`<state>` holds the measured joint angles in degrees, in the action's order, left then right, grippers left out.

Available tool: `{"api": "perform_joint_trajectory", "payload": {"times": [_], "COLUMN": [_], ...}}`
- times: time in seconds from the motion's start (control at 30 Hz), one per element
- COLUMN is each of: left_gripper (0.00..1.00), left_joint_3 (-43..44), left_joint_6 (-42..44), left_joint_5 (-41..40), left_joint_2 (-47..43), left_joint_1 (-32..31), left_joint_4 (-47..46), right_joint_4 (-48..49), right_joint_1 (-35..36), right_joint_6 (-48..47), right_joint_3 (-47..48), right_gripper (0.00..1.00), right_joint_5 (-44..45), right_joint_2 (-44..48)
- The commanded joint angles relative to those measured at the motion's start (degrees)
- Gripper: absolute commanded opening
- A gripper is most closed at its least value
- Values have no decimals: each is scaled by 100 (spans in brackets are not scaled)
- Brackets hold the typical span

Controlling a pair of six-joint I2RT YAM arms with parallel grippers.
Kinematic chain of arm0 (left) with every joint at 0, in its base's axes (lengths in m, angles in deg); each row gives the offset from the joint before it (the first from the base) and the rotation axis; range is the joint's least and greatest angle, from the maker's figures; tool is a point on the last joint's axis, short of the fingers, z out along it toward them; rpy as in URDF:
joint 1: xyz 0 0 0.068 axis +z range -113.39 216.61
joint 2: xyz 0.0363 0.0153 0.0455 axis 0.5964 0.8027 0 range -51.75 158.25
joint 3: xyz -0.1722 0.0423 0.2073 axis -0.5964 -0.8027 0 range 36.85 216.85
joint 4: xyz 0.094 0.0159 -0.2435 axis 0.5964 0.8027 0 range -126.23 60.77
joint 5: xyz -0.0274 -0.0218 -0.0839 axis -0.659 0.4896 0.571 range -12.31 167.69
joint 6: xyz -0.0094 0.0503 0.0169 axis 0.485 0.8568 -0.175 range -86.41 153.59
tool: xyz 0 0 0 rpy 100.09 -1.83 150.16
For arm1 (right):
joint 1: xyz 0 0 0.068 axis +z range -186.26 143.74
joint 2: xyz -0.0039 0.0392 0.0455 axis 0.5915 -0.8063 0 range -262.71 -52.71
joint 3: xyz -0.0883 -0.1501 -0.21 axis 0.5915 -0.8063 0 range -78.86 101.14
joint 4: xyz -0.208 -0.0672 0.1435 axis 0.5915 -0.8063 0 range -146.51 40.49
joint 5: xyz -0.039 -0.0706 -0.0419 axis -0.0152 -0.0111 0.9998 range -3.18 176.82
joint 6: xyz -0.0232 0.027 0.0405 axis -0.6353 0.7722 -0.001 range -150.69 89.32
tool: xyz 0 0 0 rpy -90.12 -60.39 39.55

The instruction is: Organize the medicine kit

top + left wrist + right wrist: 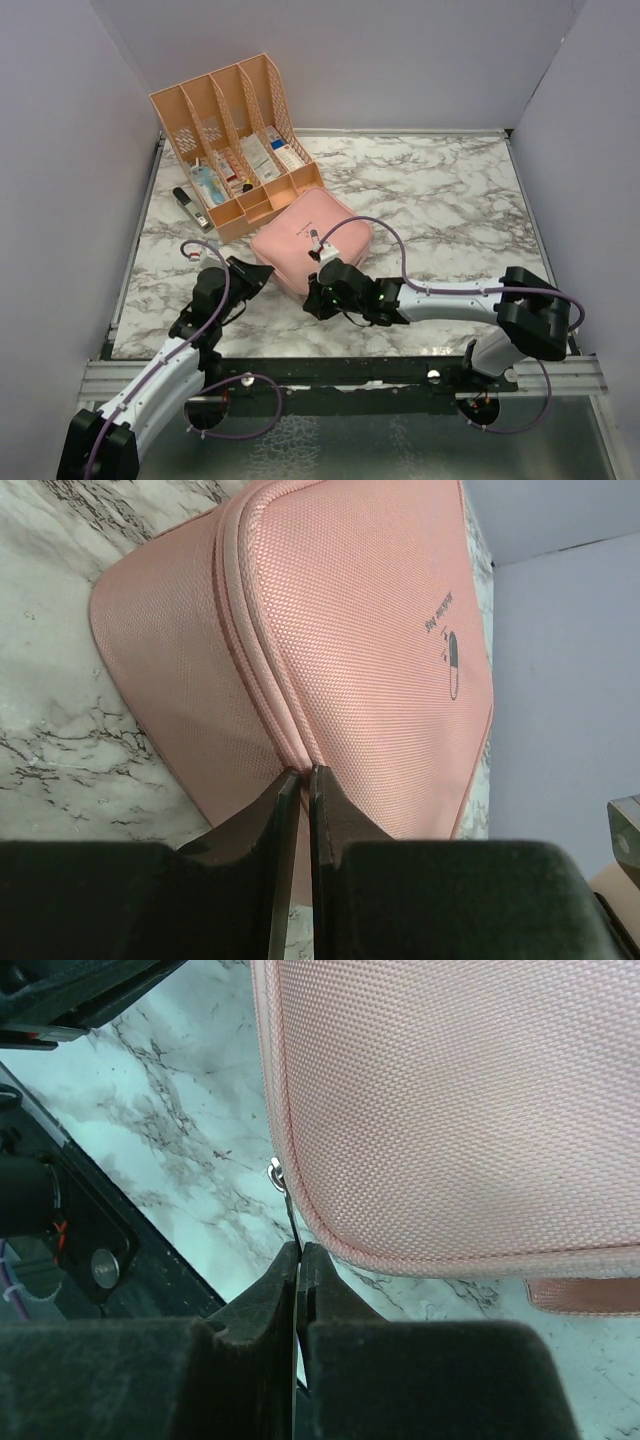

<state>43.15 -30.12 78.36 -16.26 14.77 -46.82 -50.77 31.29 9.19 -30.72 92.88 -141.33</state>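
The medicine kit (310, 240) is a flat pink zip case lying shut on the marble table, lid up, with the pill logo (452, 660) on top. My left gripper (262, 272) is at the kit's near-left corner. In the left wrist view its jaws (303, 772) are pinched on the zip seam of the kit (350, 630). My right gripper (312, 298) is at the kit's near edge. In the right wrist view it (299, 1247) is shut on the thin metal zip pull (283, 1195), just beside the kit's corner (450, 1100).
A peach slotted desk organizer (235, 140) with medicine boxes in it stands just behind the kit at the back left. A black stapler-like object (190, 208) lies to its left. Grey walls close in the table on three sides.
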Motion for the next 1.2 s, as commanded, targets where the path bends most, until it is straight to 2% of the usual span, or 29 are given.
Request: {"api": "perform_joint_trajectory", "payload": {"times": [0.0, 0.27, 0.43, 0.7, 1.1, 1.17], "left_gripper": [12, 12, 12, 12, 13, 15], "left_joint_3": [163, 298, 401, 472, 579, 571], "left_joint_6": [278, 407, 508, 569, 688, 688], "left_joint_5": [-183, -71, -58, -115, 36, 133], "left_joint_2": [174, 443, 578, 713, 857, 853], "left_joint_1": [48, 44, 54, 56, 50, 57], "left_joint_4": [193, 103, 102, 89, 13, -85], "right_joint_4": [-554, -935, -1354, -2242, -2480, -2215], "right_joint_1": [65, 65, 65, 65, 65, 67], "right_joint_6": [-589, -1618, -1848, -1796, -1660, -1569], "right_joint_3": [-241, -548, -527, -354, -159, -207], "right_gripper": [1, 1, 1, 1, 1, 5], "right_joint_5": [191, 120, 374, 932, 1200, 981], "right_joint_2": [132, 556, 697, 738, 938, 918]}}
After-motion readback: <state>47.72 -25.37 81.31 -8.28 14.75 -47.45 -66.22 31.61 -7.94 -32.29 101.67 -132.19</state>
